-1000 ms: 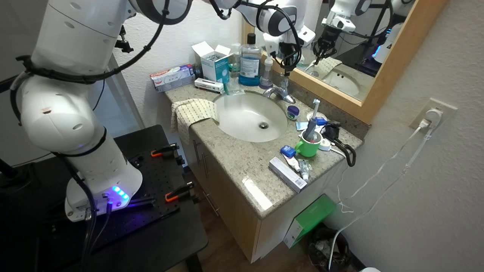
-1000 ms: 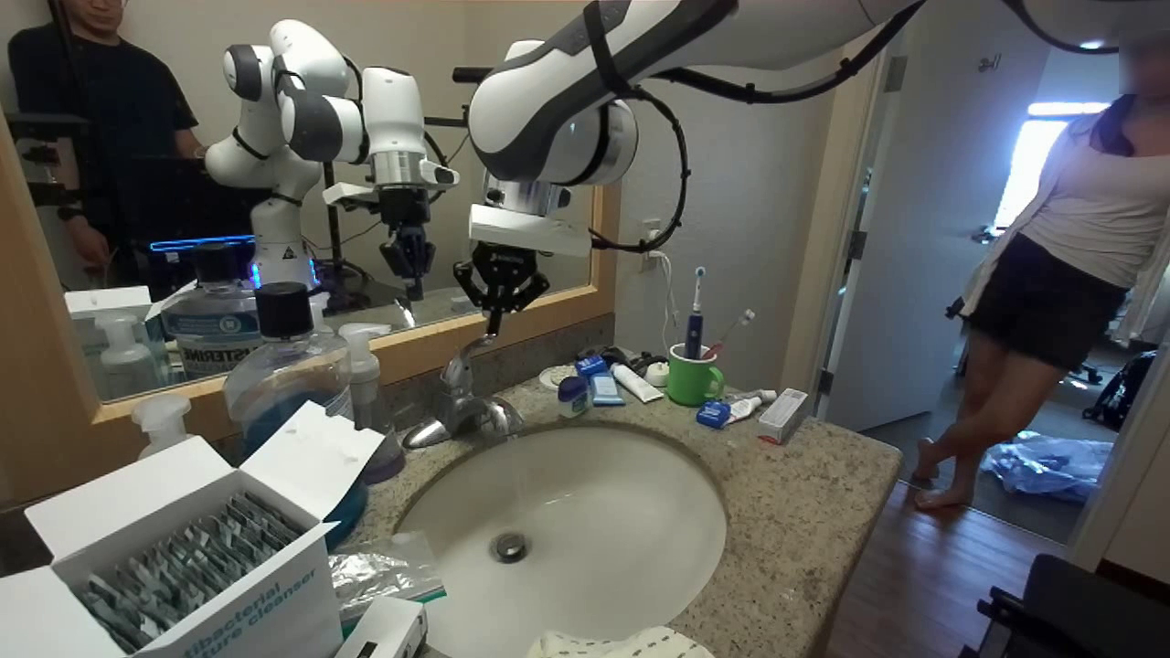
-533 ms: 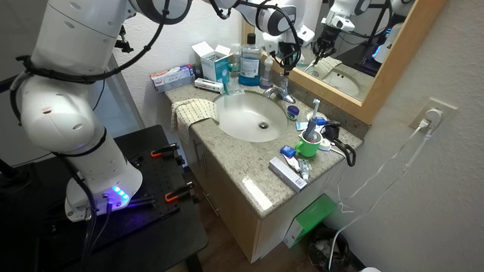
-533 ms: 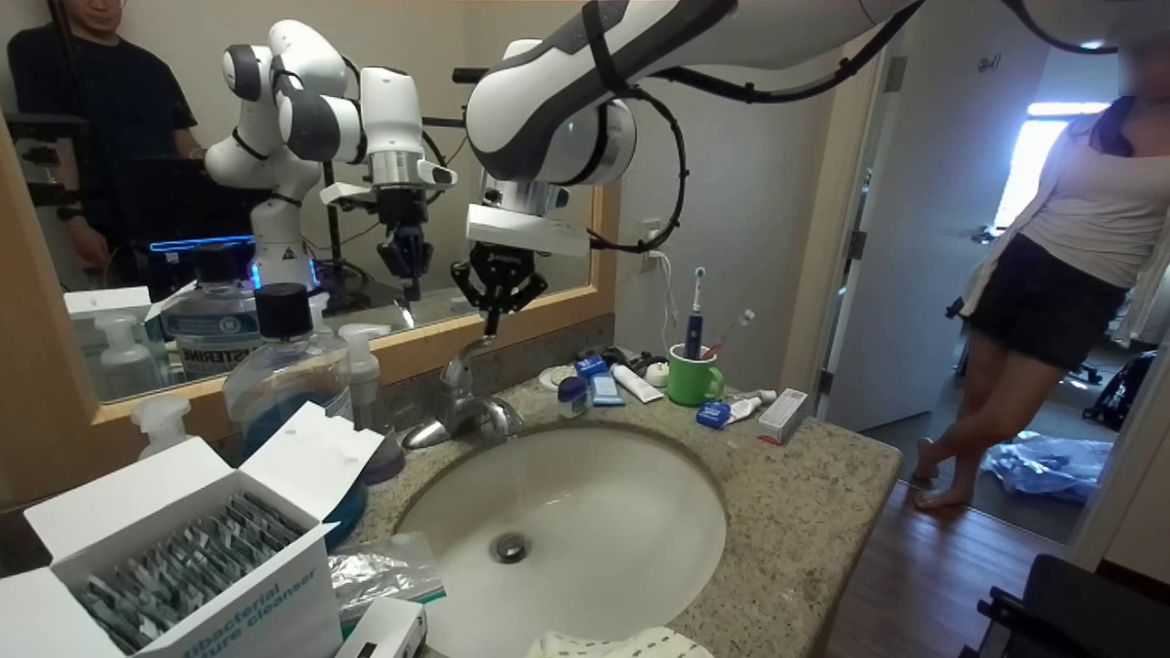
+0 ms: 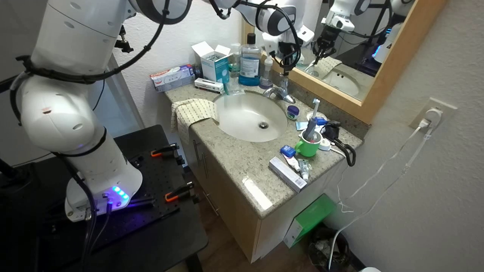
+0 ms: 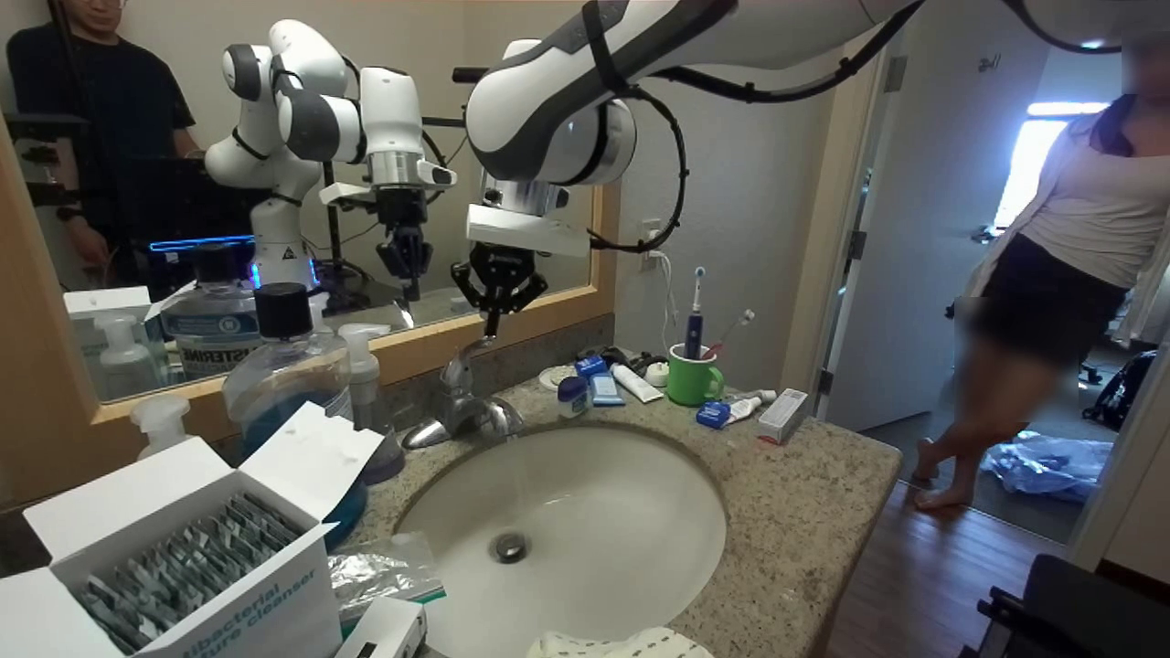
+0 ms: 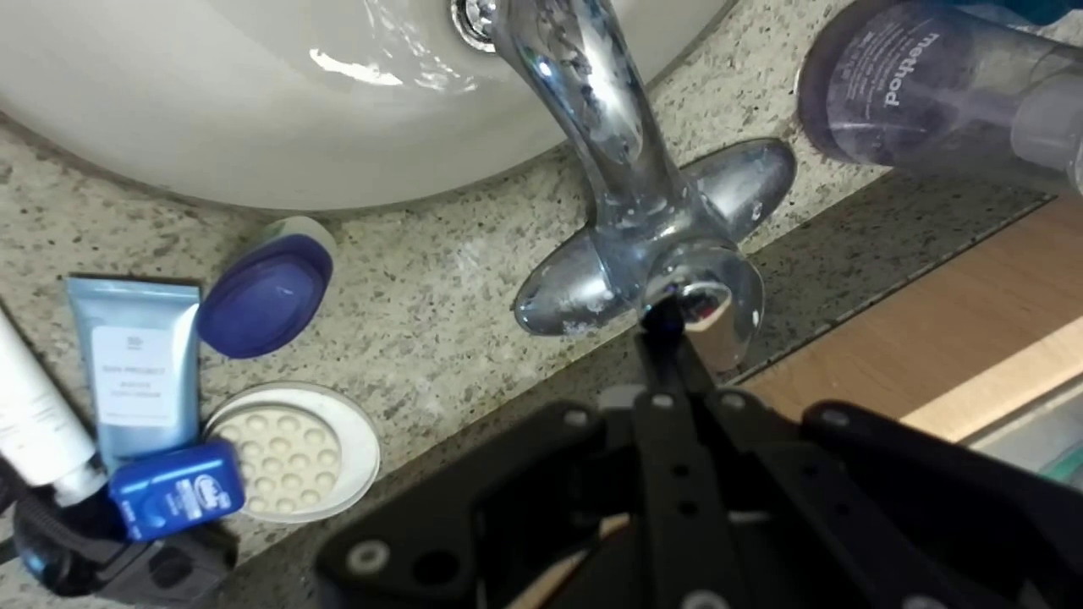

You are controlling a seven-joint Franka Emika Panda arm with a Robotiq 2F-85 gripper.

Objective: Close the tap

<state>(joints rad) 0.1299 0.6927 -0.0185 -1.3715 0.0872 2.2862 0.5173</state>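
Tap (image 7: 634,211) is on the counter (image 6: 795,503) between basin (image 6: 622,539) and mirror (image 5: 351,49), spout (image 7: 592,93) over the basin, lever (image 6: 457,373) angled up. Hand (image 7: 664,320) fully closed, fingertips together, nothing visible between them; tips point down at the lever's raised end, look to be touching it. Soap pump (image 7: 897,97) just beside the tap, jar (image 7: 269,296) near its other side. Green cup (image 6: 690,379) well apart, toothbrush (image 6: 695,331) in it.

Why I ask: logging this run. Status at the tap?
Gripper shut, apparently touching raised lever. Tap likely running: faint stream under spout. Pump bottle alongside, seemingly not blocking.
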